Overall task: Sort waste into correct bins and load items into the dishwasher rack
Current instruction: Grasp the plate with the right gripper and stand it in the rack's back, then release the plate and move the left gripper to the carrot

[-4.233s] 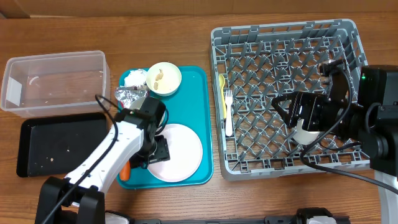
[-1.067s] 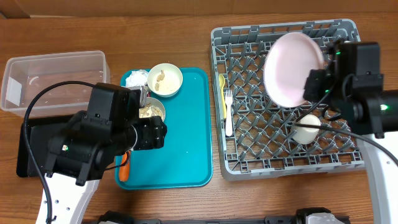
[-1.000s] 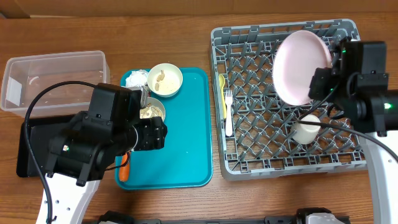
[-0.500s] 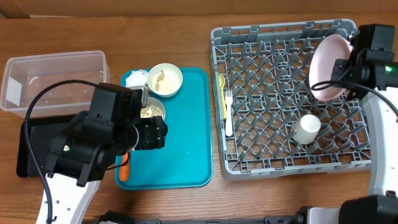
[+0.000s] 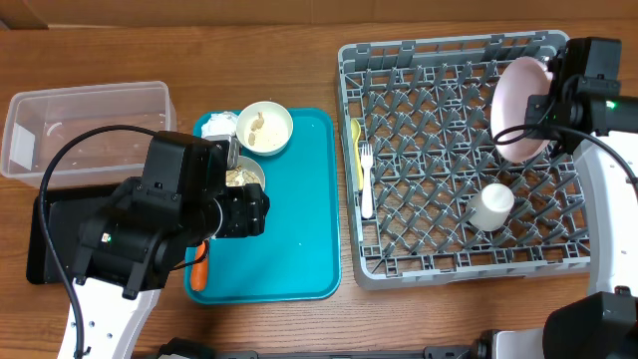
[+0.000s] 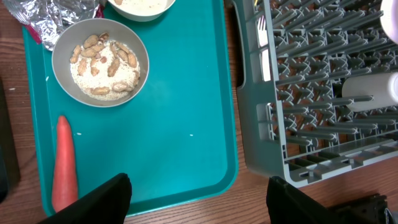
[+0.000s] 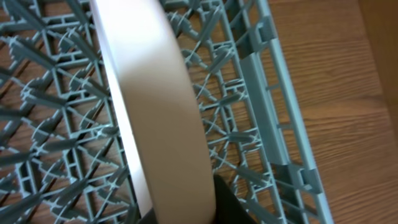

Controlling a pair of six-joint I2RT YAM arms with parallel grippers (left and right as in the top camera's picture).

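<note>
Swinging the pale pink plate [image 5: 518, 108] across the dishwasher rack [image 5: 454, 275], your right gripper [image 7: 181, 211] now holds it tilted on edge at the rack's right side, clamped on its rim and ready to seat between pegs. Your left gripper [image 6: 200, 200] still hovers over the teal tray [image 5: 299, 199], fingers apart and empty.

Warm brown wood-grain table [image 5: 299, 50], long boards left to right, soft even light.
</note>
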